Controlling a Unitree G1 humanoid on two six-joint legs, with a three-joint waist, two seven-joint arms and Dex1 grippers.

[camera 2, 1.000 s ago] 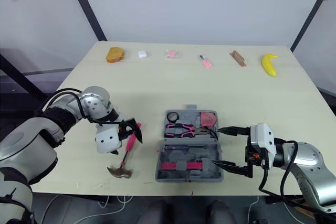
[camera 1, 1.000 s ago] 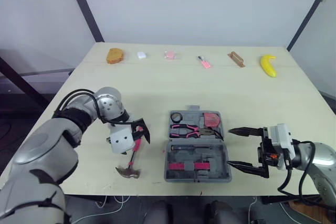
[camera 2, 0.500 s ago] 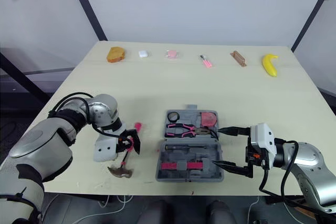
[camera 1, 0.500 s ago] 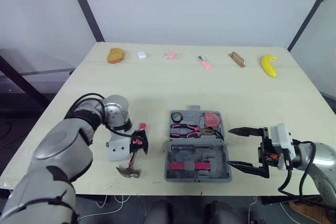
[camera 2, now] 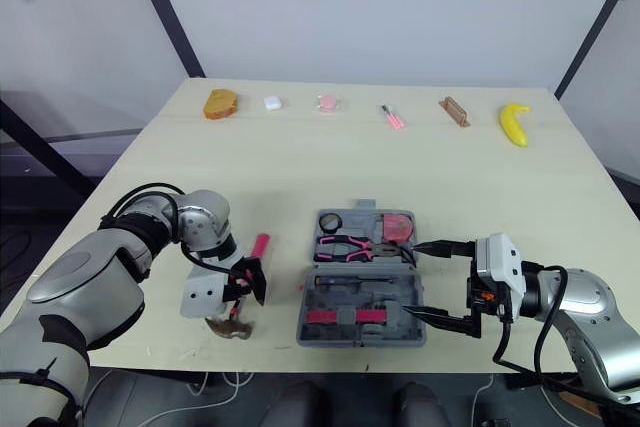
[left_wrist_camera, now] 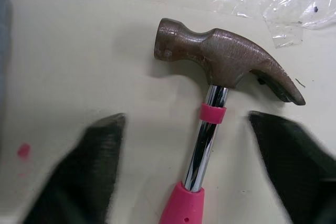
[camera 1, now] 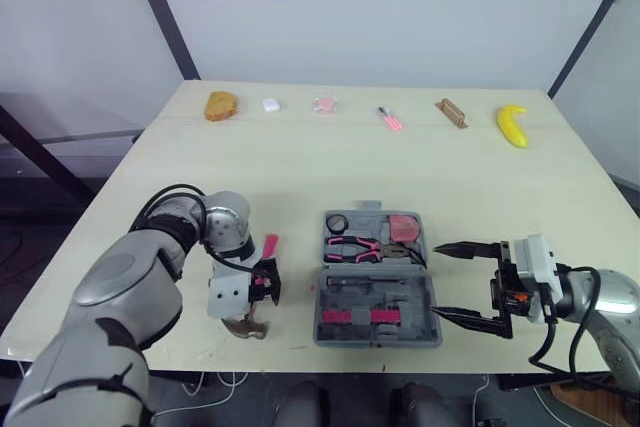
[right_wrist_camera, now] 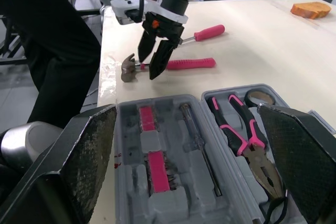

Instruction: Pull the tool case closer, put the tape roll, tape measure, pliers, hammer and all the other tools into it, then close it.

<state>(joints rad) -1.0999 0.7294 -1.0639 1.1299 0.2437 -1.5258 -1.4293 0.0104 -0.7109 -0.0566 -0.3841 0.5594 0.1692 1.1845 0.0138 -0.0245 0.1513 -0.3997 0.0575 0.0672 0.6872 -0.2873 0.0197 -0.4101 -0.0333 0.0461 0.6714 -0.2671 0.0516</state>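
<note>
You are looking at a robot test lab: a pale table (camera 1: 330,167) is standing between bare white walls (camera 1: 370,7) and black frame struts (camera 1: 160,15), with unrelated props, a banana (camera 1: 511,124) and bread (camera 1: 219,106), lining its far edge.

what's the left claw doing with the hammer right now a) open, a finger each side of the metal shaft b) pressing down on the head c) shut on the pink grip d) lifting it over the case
a: the left claw is open, its fingers set either side of the chrome shaft of the hammer, with bare table showing between each finger and the shaft.
</note>
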